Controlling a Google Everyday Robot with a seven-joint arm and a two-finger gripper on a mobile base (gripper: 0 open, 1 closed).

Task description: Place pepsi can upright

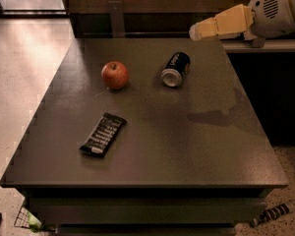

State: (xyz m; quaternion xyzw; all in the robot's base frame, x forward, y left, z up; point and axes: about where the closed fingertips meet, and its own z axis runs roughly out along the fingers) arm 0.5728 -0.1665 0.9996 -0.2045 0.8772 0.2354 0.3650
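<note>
While my gripper (194,31) hangs above the far right edge of the table (196,151), its fingers (209,29) are wide open, and they hold nothing. The pepsi can (175,69) lies on its side on the table's far half, silver end toward me, near the apple (115,75) but not touching it. A snack bar (103,134) lies nearer, to the left.

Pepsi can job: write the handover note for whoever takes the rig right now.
The hand is in the air over the far right edge of the table, beyond and right of the pepsi can, touching nothing.
The pepsi can lies on its side, far centre, silver end toward the camera; the apple sits apart to its left.
Done: nothing yet. Left: grasp the can, stand it upright.
</note>
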